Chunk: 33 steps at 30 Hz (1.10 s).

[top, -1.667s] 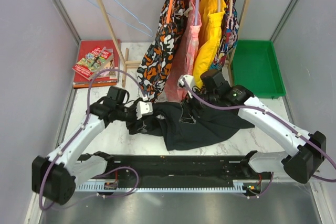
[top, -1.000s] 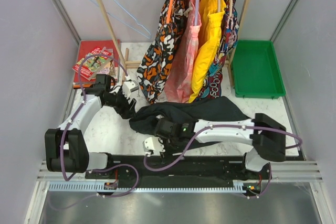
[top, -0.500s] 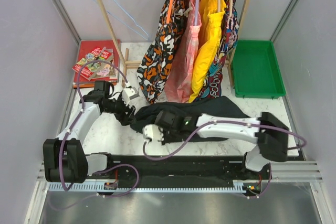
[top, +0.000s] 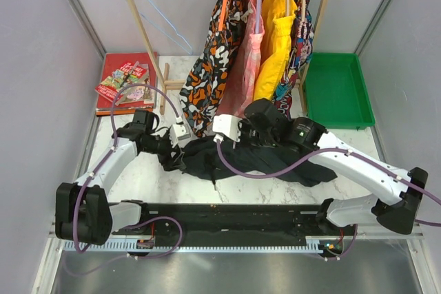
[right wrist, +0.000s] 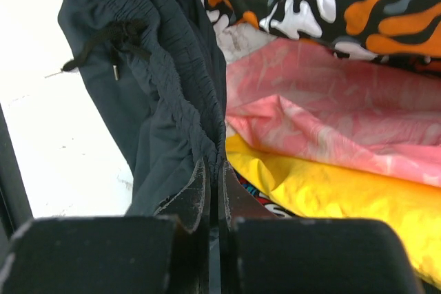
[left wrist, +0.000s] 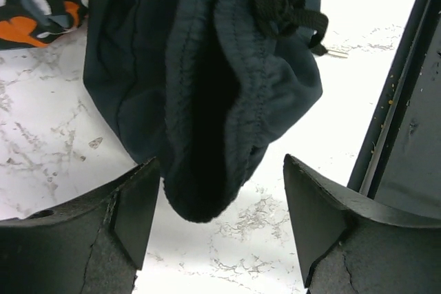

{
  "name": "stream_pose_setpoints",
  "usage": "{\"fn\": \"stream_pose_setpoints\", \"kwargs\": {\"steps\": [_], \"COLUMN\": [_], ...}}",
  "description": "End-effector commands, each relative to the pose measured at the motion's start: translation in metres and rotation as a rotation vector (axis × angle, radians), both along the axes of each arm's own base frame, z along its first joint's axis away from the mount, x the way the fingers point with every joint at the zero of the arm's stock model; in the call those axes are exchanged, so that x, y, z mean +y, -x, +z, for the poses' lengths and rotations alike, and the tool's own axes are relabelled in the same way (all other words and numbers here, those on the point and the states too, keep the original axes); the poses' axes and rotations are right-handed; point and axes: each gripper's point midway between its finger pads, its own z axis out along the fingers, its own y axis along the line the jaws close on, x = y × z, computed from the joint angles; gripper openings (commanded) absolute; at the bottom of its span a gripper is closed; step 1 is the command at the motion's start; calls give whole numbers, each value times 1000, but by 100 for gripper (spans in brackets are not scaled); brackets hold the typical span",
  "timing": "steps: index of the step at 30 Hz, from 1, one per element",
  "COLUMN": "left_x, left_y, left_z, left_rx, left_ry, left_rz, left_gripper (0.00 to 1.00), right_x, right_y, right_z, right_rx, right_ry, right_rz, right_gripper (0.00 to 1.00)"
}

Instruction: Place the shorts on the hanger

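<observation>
On the white marble table (top: 148, 173), plain black fabric shorts (top: 200, 160) lie central, with the thin pale-blue wire hanger (top: 162, 15) at 11 o'clock. The right gripper (right wrist: 212, 173) clenches their waistband; the left gripper (left wrist: 219, 177) gapes at their 9 o'clock end.

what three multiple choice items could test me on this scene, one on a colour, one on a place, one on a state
1. What colour is the tray?
A. green
B. red
C. white

2. Where is the hanger?
A. in the tray
B. hanging at the rear left
C. lying at the front right

3. How is the right gripper?
A. wide open
B. shut on nothing
C. shut on the shorts

Answers:
1 A: the tray at the right rear is plainly green.
2 B: the pale-blue wire hangs high at the rear left, away from the tray.
3 C: in the right wrist view its fingers meet with the dark waistband fabric pinched between them.
</observation>
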Motion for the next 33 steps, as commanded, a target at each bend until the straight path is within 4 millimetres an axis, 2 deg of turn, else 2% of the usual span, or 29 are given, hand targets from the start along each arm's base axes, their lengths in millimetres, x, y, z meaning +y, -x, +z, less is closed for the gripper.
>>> {"fn": "stream_pose_setpoints", "kwargs": {"steps": [1, 5, 8, 11, 13, 16, 17, 18, 19, 20, 21, 22, 25, 26, 27, 28, 29, 30, 31, 32, 33], "left_x": [-9, -17, -22, -27, -32, -33, -33, -33, -32, -32, -32, -32, -29, -30, -29, -27, -24, -20, -17, -13, -8], "left_y": [-8, -20, -28, -24, -22, -17, -16, -14, -15, -18, -19, -24, -29, -30, -30, -34, -29, -28, -26, -19, -15], "left_z": [12, 21, 18, 4, -5, -12, -12, -10, -2, 9, 17, 42, 87, 126, 145, 179, 202, 218, 251, 267, 281], "left_rx": [-111, -151, -142, -129, -132, -121, -116, -113, -131, -144, -153, -207, -267, -345, -376, -445, -472, -504, -571, -595, -631], "left_ry": [43, 74, 72, 38, 10, -4, -3, -4, -7, -1, 3, 16, 46, 88, 107, 125, 153, 156, 181, 196, 197], "left_rz": [-68, -65, -54, -94, -125, -142, -138, -133, -121, -109, -92, -67, 24, 51, 73, 114, 153, 182, 209, 236, 254], "left_gripper": [76, 71, 70, 76, 76, 62, 49, 41, 33, 17, 8, 2, 2, 2, 2, 2, 2, 2, 2, 2, 2], "right_x": [-18, -22, -26, -26, -26, -26, -28, -28, -30, -32, -32, -36, -36, -36, -35, -34, -30, -31, -29, -23, -26], "right_y": [6, 18, 24, 26, 26, 26, 26, 26, 23, 22, 21, 15, 5, -3, -6, -10, -16, -16, -17, -20, -17], "right_z": [12, 4, -2, -2, 2, 13, 17, 19, 28, 33, 43, 50, 85, 96, 121, 135, 147, 180, 195, 206, 239], "right_rx": [-23, 1, 20, 25, 25, 14, 9, 8, -15, -24, -38, -67, -138, -172, -212, -235, -257, -296, -314, -320, -356], "right_ry": [-11, -13, -13, -22, -35, -64, -70, -68, -78, -85, -103, -102, -166, -184, -230, -257, -277, -341, -370, -393, -461], "right_rz": [6, 38, 48, 46, 41, 31, 25, 20, 5, -5, -9, -43, -83, -115, -129, -139, -156, -160, -161, -159, -156], "right_gripper": [0, 0, 0, 0, 0, 0, 0, 0, 0, 0, 0, 0, 0, 0, 0, 0, 0, 0, 0, 0, 0]}}
